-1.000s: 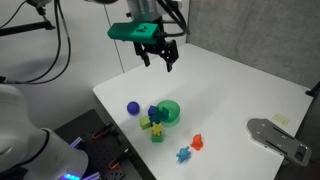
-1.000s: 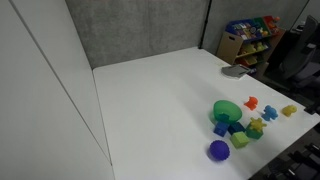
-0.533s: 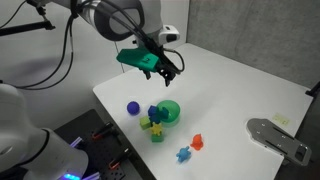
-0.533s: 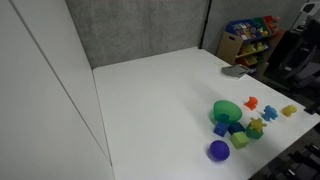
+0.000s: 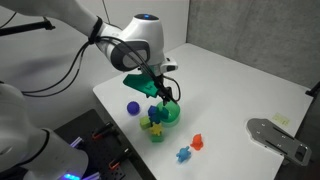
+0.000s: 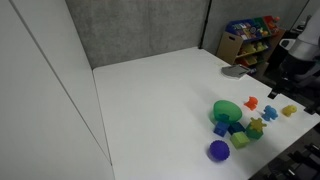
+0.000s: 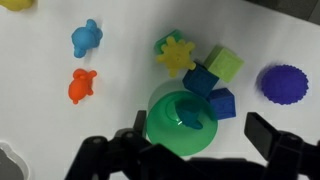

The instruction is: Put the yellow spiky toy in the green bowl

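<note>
Gripper (image 7: 195,140), black two-finger type, comes in at the bottom of the wrist view w/ jaws wide apart and nothing btwn them. Change since a second ago: it hung high over the white table (image 5: 240,85); it has now come almost straight down to hover above the toy cluster, as an exterior view shows. Judged from that, the approach is under way but no grasp is made yet, and the toy is not in the bowl. Directly below the gripper is the small round bright green plastic bowl (image 7: 160,125), w/ a small teal piece (image 7: 190,120) lying inside it. So the jaws are centred on the bowl, not the toy, and prob. need to shift onward. Just past the bowl's rim sit two dark blue blocks (image 7: 200,80). Next out, near the bowl but apart from it, is the small bright yellow spiky toy (image 7: 177,53). It rests on a green block, touching or nearly touching the nearer blue block. Its short points radiate all round, approx. as wide as long, so no clear long axis and no heading. Beside it is a yellow-green cube (image 7: 225,63). Farther off are a purple spiky ball (image 7: 285,82), an orange figure (image 7: 80,85) and a light blue figure (image 7: 86,36).
</note>
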